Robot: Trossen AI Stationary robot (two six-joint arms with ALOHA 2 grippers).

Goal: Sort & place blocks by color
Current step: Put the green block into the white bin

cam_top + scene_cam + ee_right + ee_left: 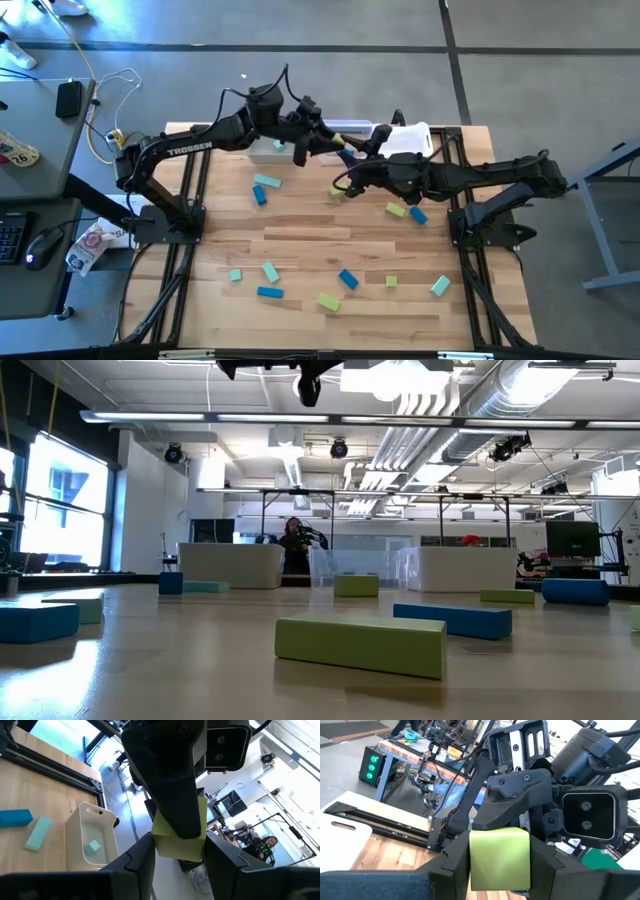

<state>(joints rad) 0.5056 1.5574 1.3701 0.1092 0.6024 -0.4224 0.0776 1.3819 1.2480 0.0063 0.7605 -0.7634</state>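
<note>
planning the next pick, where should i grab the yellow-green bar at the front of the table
Take the yellow-green bar across its narrow width at mid-length, fingers coming straight down. It lies flat and angled on the table, so turn the wrist to match; the blue block beside it lies apart.

Bright, even indoor light from overhead.

Ceiling strips [300,418] and a window [60,500] glare; the table [300,250] shows soft, short shadows; the nearest green block [360,645] is slightly soft.
</note>
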